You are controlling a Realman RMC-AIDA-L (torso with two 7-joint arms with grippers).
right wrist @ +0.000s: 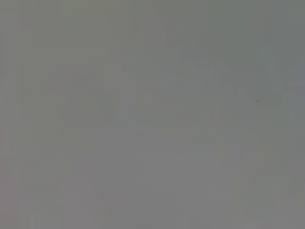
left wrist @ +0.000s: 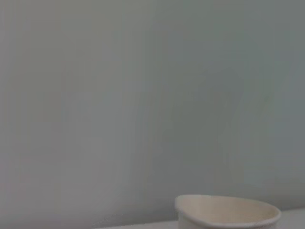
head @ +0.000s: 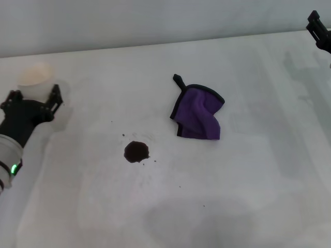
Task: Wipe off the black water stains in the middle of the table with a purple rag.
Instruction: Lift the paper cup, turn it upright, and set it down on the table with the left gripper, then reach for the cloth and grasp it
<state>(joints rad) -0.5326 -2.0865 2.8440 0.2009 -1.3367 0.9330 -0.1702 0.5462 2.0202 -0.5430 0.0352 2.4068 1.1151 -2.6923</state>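
Observation:
The purple rag [head: 198, 112] lies crumpled on the white table [head: 248, 196], right of centre, with its black loop pointing to the far side. The black water stain [head: 136, 151] is a small dark blot left of the rag and nearer to me, with tiny specks around it. My left gripper [head: 34, 93] is at the far left, closed around a cream paper cup [head: 36, 76], holding it. It is far from the rag and the stain. My right gripper [head: 319, 30] shows only partly at the far right edge. The right wrist view shows only plain grey.
The cream paper cup is held by my left gripper at the table's far left; its rim also shows in the left wrist view [left wrist: 228, 211] against a grey wall. The table's far edge [head: 155, 45] meets that wall.

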